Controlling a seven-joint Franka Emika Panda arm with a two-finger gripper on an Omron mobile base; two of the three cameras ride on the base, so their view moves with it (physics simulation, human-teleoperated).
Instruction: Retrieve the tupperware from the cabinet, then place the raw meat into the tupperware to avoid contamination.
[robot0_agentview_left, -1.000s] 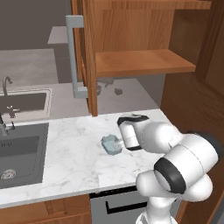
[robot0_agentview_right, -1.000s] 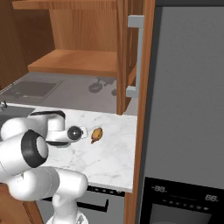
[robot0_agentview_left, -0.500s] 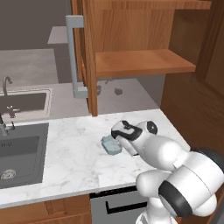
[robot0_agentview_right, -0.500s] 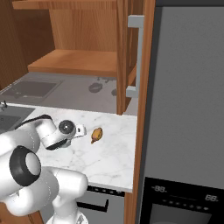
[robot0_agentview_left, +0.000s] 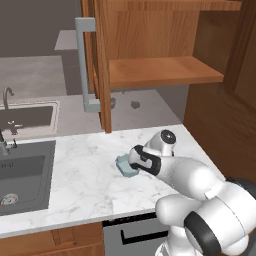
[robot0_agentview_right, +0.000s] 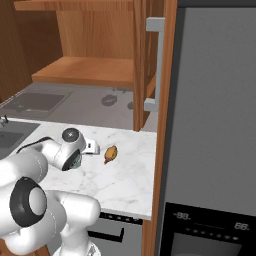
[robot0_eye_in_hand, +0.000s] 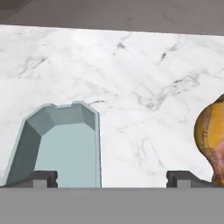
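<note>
The pale blue-grey tupperware (robot0_eye_in_hand: 61, 146) sits empty on the white marble counter (robot0_agentview_left: 80, 170), in front of the open cabinet (robot0_agentview_left: 155, 45). My gripper (robot0_eye_in_hand: 113, 179) hovers low over it and is open. Its left fingertip (robot0_eye_in_hand: 41, 178) is over the tupperware's floor, and its right fingertip (robot0_eye_in_hand: 183, 178) is over bare marble. The orange-brown raw meat (robot0_eye_in_hand: 213, 142) lies on the counter just right of the right fingertip, apart from it. In the left base view the hand covers the right side of the tupperware (robot0_agentview_left: 124, 165). The raw meat (robot0_agentview_right: 110, 154) lies close beside the hand in the right base view.
The cabinet door with its long grey handle (robot0_agentview_left: 85, 67) stands open above the counter's back edge. A sink (robot0_agentview_left: 20, 172) with a tap lies at the left. A tall dark oven unit (robot0_agentview_right: 210, 150) closes off the counter's right end. A wooden shelf (robot0_agentview_left: 160, 72) hangs overhead.
The hand has tipped down and rolled lower over the counter, beside the tupperware. The tupperware and the raw meat stay where they were.
</note>
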